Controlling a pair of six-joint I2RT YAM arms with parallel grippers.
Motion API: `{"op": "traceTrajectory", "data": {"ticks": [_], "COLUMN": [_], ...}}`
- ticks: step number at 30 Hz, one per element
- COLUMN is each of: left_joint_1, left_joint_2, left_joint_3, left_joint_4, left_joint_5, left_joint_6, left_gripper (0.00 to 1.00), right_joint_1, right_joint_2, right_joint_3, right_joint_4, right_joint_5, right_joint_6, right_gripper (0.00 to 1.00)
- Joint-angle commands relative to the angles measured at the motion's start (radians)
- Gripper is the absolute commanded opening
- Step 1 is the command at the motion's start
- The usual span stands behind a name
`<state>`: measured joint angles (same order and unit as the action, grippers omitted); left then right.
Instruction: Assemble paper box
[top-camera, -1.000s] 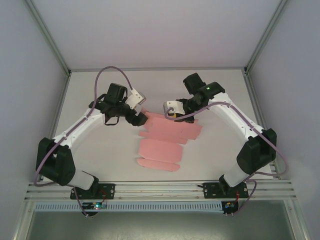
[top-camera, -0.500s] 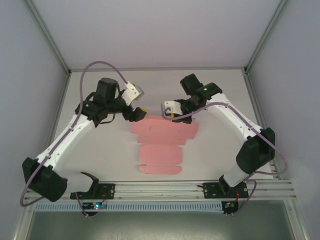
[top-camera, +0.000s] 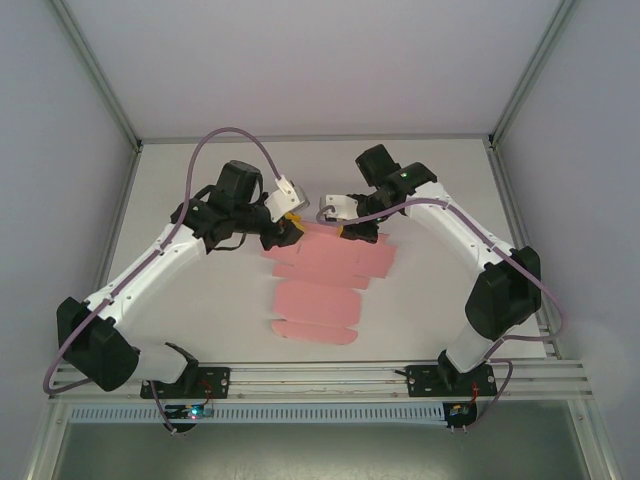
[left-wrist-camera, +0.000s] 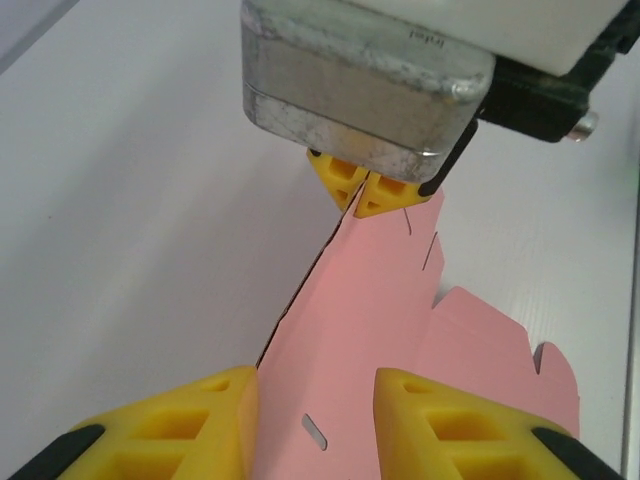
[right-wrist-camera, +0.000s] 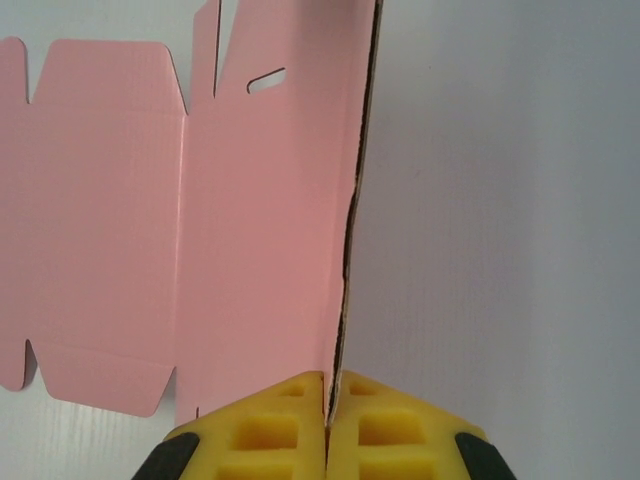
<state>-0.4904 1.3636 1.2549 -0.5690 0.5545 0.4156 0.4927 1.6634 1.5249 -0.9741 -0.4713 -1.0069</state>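
Note:
The paper box (top-camera: 320, 275) is a flat pink die-cut sheet lying mid-table, its far edge lifted. In the right wrist view the sheet (right-wrist-camera: 260, 220) spreads to the left with a raised far strip, and my right gripper (right-wrist-camera: 328, 380) is shut on that strip's edge. From above, the right gripper (top-camera: 342, 228) sits at the sheet's far right end. My left gripper (top-camera: 290, 222) is at the far left end. Its yellow jaws (left-wrist-camera: 315, 385) stand apart, open, with the pink card (left-wrist-camera: 380, 300) showing between them. The right gripper's fingertips (left-wrist-camera: 365, 190) pinch the card ahead.
The white table (top-camera: 180, 290) is boxed in by grey walls and aluminium posts. A metal rail (top-camera: 320, 375) runs along the near edge, where both arm bases are bolted. Purple cables loop over both arms.
My left gripper has come in to the sheet's far left end and its jaws have narrowed. The sheet has shifted slightly. The right gripper has kept its hold.

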Motion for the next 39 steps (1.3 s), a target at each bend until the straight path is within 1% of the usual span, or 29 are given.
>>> {"op": "traceTrajectory", "data": {"ticks": [1,3,4,8,10,11,12,13,16,19,23,25,27,28,30,31,32,33,35,37,39], "left_joint_1": [-0.017,-0.017,-0.017,-0.017,-0.014,-0.011,-0.005,0.004,0.028,0.032,0.044,0.054,0.057,0.057,0.057,0.054,0.053,0.051,0.042,0.033,0.019], "left_joint_2": [0.032,0.045,0.047,0.056,0.058,0.058,0.056,0.052,0.036,0.032,0.034,0.029,0.032,0.037,0.048,0.055,0.061,0.066,0.069,0.060,0.053], "left_joint_3": [0.003,0.005,0.009,0.011,0.004,-0.002,-0.002,-0.004,-0.006,-0.003,0.003,0.001,0.002,0.007,0.019,0.023,0.030,0.032,0.033,0.030,0.016], "left_joint_4": [-0.033,-0.033,-0.035,-0.025,-0.009,0.004,0.003,0.004,0.004,-0.001,-0.004,-0.002,-0.012,-0.025,-0.030,-0.027,-0.027,-0.025,-0.016,0.006,0.045], "left_joint_5": [-0.082,-0.134,-0.151,-0.181,-0.226,-0.251,-0.259,-0.253,-0.237,-0.223,-0.250,-0.218,-0.151,-0.114,-0.069,-0.059,-0.046,-0.032,-0.014,0.000,-0.012], "left_joint_6": [0.002,-0.005,-0.003,0.001,-0.008,-0.019,-0.020,-0.024,-0.029,-0.018,-0.017,-0.018,-0.007,-0.002,-0.015,-0.024,-0.031,-0.034,-0.044,-0.056,-0.080], "left_gripper": [0.36,0.36,0.38,0.40,0.40,0.42,0.45,0.49,0.54,0.56,0.58,0.59,0.59,0.57,0.48,0.41,0.36,0.34,0.24,0.18,0.17], "right_joint_1": [-0.006,-0.005,-0.006,-0.008,-0.008,-0.008,-0.010,-0.011,-0.015,-0.018,-0.020,-0.022,-0.026,-0.027,-0.027,-0.026,-0.026,-0.025,-0.025,-0.024,-0.023], "right_joint_2": [-0.006,-0.007,-0.008,-0.011,-0.012,-0.012,-0.011,-0.013,-0.008,-0.001,0.000,0.001,0.000,0.002,0.009,0.016,0.022,0.028,0.037,0.040,0.038], "right_joint_3": [0.035,0.034,0.031,0.024,0.026,0.029,0.030,0.030,0.035,0.040,0.047,0.047,0.050,0.050,0.061,0.066,0.074,0.079,0.086,0.084,0.075], "right_joint_4": [0.010,-0.009,-0.011,-0.023,-0.035,-0.050,-0.063,-0.068,-0.101,-0.112,-0.138,-0.135,-0.120,-0.109,-0.100,-0.092,-0.089,-0.080,-0.046,-0.005,0.074], "right_joint_5": [-0.033,-0.038,-0.038,-0.048,-0.063,-0.071,-0.075,-0.075,-0.075,-0.084,-0.093,-0.092,-0.095,-0.095,-0.099,-0.102,-0.101,-0.099,-0.081,-0.061,-0.017], "right_joint_6": [0.016,-0.003,-0.003,-0.019,-0.032,-0.045,-0.056,-0.059,-0.082,-0.092,-0.112,-0.108,-0.094,-0.086,-0.076,-0.065,-0.057,-0.047,-0.002,0.045,0.140], "right_gripper": [0.00,0.00,0.00,0.00,0.00,0.00,0.00,0.00,0.00,0.00,0.00,0.00,0.00,0.00,0.00,0.00,0.00,0.00,0.00,0.00,0.00]}}
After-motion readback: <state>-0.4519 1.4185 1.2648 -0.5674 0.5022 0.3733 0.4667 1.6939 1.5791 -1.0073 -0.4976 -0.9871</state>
